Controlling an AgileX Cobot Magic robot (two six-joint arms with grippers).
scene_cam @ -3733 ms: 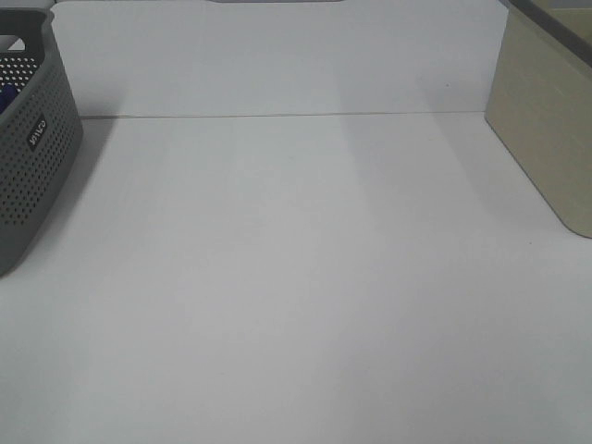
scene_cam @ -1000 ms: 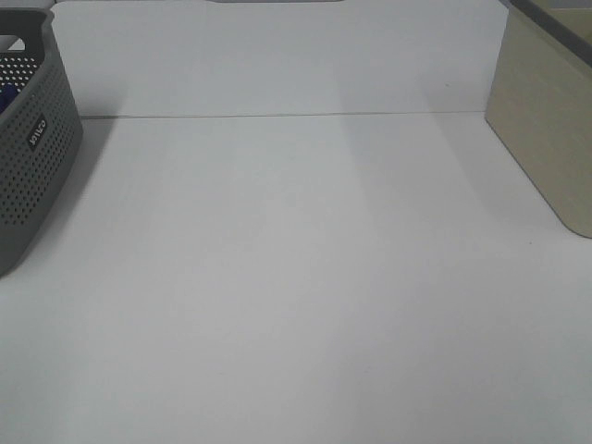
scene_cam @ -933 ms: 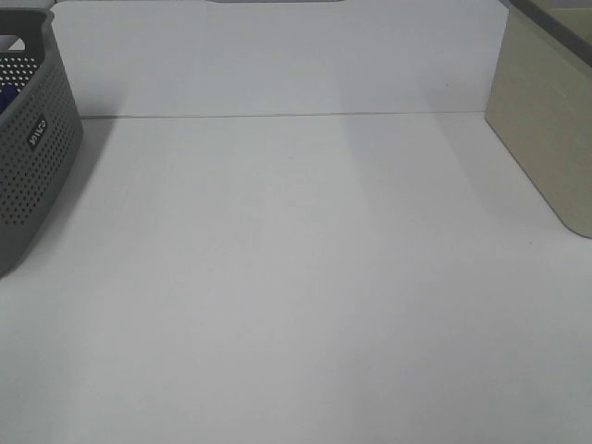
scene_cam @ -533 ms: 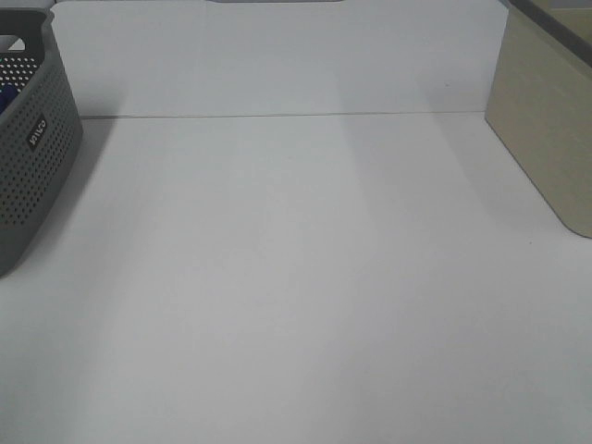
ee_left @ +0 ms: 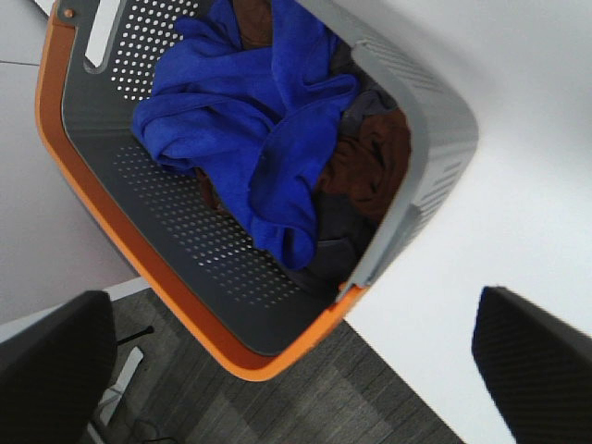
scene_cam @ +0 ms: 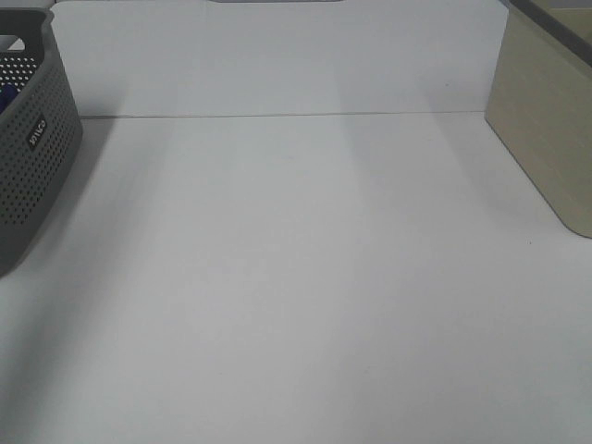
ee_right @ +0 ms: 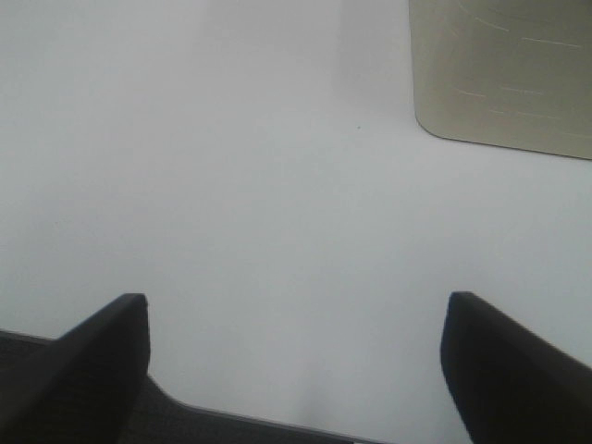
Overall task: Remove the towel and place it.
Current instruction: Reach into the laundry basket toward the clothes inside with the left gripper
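The royal-blue towel [ee_left: 259, 120] lies crumpled inside the grey perforated basket [ee_left: 176, 240], which has an orange rim, on top of a brown cloth [ee_left: 370, 162] and a dark grey cloth. In the exterior view only a blue sliver [scene_cam: 5, 93] shows through the basket [scene_cam: 32, 157] at the far left. My left gripper [ee_left: 291, 370] is open and empty, well above the basket's near rim. My right gripper [ee_right: 301, 365] is open and empty above the white table [ee_right: 259, 166]. Neither gripper shows in the exterior view.
A beige box [scene_cam: 546, 120] stands at the table's right side; it also shows in the right wrist view [ee_right: 504, 74]. The basket sits at the table's left edge, with dark floor [ee_left: 305, 407] beyond it. The white table [scene_cam: 296, 277] spans the middle.
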